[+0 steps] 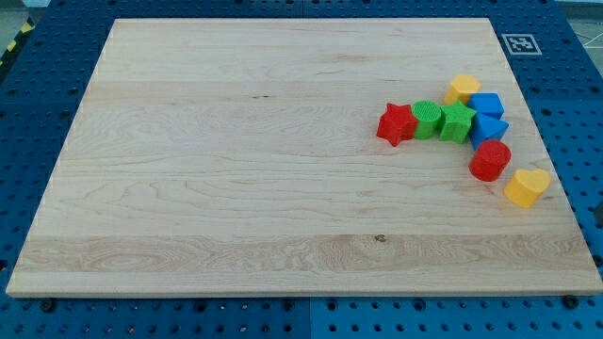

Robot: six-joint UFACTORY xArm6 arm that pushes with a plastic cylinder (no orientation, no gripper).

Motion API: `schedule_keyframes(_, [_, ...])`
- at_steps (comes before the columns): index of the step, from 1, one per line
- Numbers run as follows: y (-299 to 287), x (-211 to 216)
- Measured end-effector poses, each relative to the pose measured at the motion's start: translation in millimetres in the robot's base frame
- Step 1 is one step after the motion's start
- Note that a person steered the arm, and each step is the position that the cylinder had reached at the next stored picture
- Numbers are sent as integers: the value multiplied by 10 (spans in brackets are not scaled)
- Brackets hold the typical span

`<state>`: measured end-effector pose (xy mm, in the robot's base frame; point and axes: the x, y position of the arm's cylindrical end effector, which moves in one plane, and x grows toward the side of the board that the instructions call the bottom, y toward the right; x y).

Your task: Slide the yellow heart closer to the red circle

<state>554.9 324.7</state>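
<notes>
The yellow heart (pixel 526 186) lies near the board's right edge, just right of and below the red circle (pixel 490 160). A small gap separates them. Above the red circle sit a blue triangle-like block (pixel 489 129) and a blue block (pixel 487 104). My tip does not show in the view.
A yellow block (pixel 462 89) sits at the top of the cluster. A green star (pixel 458 122), a green round block (pixel 427 119) and a red star (pixel 397 124) form a row to the left. The wooden board (pixel 236 160) lies on a blue pegboard table.
</notes>
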Motion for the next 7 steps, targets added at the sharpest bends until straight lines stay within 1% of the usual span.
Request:
schedule_keyframes(2, [-29,-236])
schedule_keyframes(4, [-207,-349])
schedule_keyframes(7, [-545,-350])
